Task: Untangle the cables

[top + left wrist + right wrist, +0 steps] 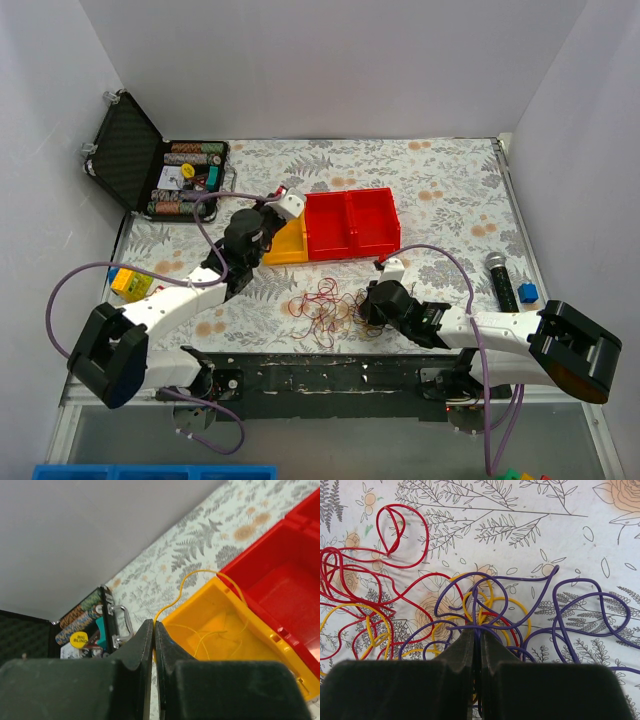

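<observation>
The left claw (154, 626) is shut tight, tips together. A thin yellow cable (186, 577) comes out from betw. the tips, so it looks pinched there. The strand arcs up & over toward the corner where the yellow bin (260, 647) meets the red bin (280, 580). A few more fine yellow strands lie inside the yellow bin.

The right claw (476, 635) sits low on the pile, fingers closed w/ barely a gap. It is apparently nipping a purple cable (580, 580) where several loops cross. Whether it grips only that one strand can't be told.

Judged step: one yellow strand is out of the knot & due to go in the yellow bin. To do it well:
- Bring the left claw over the bin's middle.
- Go low enough that the springy loop lands inside the walls, not draped on the rim, then part the fingers.
- The right claw should pin the pile, not drag it.
- For the next pick, a free outer loop beats a crossing. Pull slowly along the strand so neighbours don't ride up.

The cables (322, 308) lie on the floral tabletop (450, 190) just ahead of the arm bases, betw. the two arms. They are near the bins but apart from them. The wire is very thin & springy, in curly loops: red cable (405, 506) mostly on one side, purple on the other, yellow threaded thru the middle. The loops overlap heavily, so prob. most of the job remains.
</observation>
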You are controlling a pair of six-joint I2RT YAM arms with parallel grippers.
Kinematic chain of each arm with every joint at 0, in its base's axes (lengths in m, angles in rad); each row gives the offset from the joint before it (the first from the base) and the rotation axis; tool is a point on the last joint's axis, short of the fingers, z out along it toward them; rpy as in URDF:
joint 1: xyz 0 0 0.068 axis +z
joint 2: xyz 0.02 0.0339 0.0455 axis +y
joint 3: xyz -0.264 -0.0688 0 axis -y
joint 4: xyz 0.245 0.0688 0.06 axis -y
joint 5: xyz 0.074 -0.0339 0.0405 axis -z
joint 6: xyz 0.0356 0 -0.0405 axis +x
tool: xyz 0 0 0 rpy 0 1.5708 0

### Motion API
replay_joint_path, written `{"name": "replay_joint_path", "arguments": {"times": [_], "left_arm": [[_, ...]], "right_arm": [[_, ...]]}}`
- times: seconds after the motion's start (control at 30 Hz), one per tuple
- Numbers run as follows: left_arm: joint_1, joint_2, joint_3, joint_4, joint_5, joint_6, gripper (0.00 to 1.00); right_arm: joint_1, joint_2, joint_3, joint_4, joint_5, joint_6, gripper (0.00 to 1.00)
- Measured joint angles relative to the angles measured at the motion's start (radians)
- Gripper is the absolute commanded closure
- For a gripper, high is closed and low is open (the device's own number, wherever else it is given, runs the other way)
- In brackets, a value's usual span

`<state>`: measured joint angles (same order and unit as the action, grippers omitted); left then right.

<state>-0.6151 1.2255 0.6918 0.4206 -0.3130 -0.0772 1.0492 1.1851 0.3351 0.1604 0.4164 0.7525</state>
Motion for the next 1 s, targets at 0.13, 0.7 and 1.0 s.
{"name": "replay_joint_path", "arguments": {"times": [0.13, 0.7, 1.0], "left_arm": [[0.0, 0.085, 0.009, -0.037, -0.021, -0.006, 1.0], [0.048, 0.462, 0.312, -0.322, -0.13, -0.185, 1.0], [0.052, 0.486, 0.315, -0.422, -0.108, -0.265, 0.85]], "right_arm": [[0.0, 0.002, 0.0, 0.002, 0.0, 0.0, 0.99], [0.0, 0.016, 0.001, 0.025, -0.001, 0.003, 0.99], [0.0, 0.021, 0.0, 0.035, -0.003, 0.004, 0.99]]}}
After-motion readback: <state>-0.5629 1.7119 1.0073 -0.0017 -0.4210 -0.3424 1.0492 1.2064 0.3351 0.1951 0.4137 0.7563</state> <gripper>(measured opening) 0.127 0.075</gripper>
